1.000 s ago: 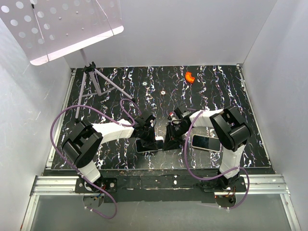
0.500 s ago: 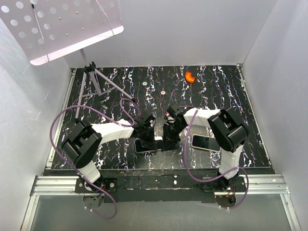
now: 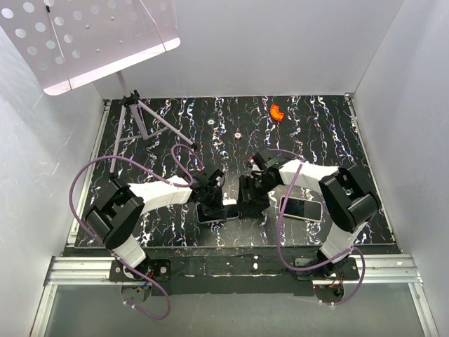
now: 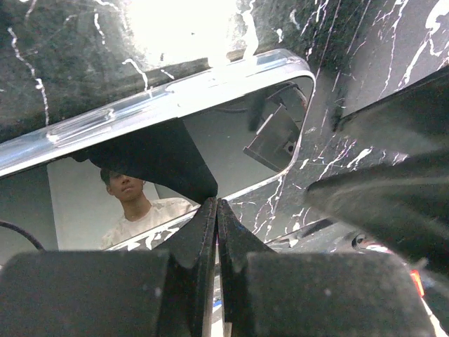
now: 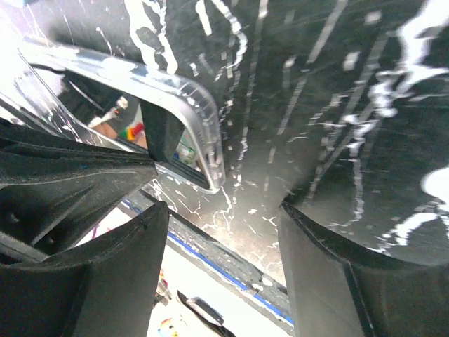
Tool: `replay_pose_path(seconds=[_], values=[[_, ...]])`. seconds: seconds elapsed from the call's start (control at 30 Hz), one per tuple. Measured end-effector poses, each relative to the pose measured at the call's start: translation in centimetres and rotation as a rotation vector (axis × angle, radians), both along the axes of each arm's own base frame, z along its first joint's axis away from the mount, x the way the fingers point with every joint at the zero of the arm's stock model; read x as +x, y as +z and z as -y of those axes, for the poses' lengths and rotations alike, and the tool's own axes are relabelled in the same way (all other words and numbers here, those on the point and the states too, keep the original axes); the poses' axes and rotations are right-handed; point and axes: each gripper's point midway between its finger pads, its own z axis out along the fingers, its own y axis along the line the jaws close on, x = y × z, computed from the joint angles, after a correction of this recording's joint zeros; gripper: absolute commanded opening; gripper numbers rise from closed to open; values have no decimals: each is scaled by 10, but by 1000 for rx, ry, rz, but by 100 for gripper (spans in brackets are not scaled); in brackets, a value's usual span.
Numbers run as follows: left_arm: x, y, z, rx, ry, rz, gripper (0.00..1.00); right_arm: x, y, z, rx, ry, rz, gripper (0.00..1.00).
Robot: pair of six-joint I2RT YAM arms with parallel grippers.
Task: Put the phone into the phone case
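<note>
The phone (image 3: 216, 213) lies flat on the black marbled table, its glossy screen (image 4: 238, 151) mirroring the room. A clear phone case (image 4: 140, 109) rims it along the far edge and round the corner (image 5: 205, 123). My left gripper (image 3: 210, 195) is shut with nothing between the jaws, its tips (image 4: 217, 207) down on the screen's near edge. My right gripper (image 3: 250, 196) stands open just off the phone's right end, with only bare table between its fingers (image 5: 133, 246).
A second dark phone-like slab (image 3: 302, 208) lies right of the right gripper. An orange piece (image 3: 276, 111) and two small round bits (image 3: 238, 135) sit farther back. A tripod stand (image 3: 140, 119) and a perforated white panel (image 3: 91, 35) are at the back left. White walls close three sides.
The right gripper's jaws have opened wide. The right arm's elbow has swung out to the right. The left gripper stays shut on the same spot.
</note>
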Motion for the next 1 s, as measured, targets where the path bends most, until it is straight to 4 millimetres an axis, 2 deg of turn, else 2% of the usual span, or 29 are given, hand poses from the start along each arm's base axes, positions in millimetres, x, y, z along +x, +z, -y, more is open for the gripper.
replay_pose_path(seconds=[0.13,0.27,0.67,1.0], values=[[0,0,-4,3,6,17,0,14,0,14,25,-64,-11,69],[1,0,-5,-8,12,18,0,25,0,20,48,-97,-17,66],[15,2,-15,-31,48,-1,0,33,-7,1,133,-78,-116,45],[34,4,-2,-27,26,10,0,46,-10,-9,152,-69,-123,38]])
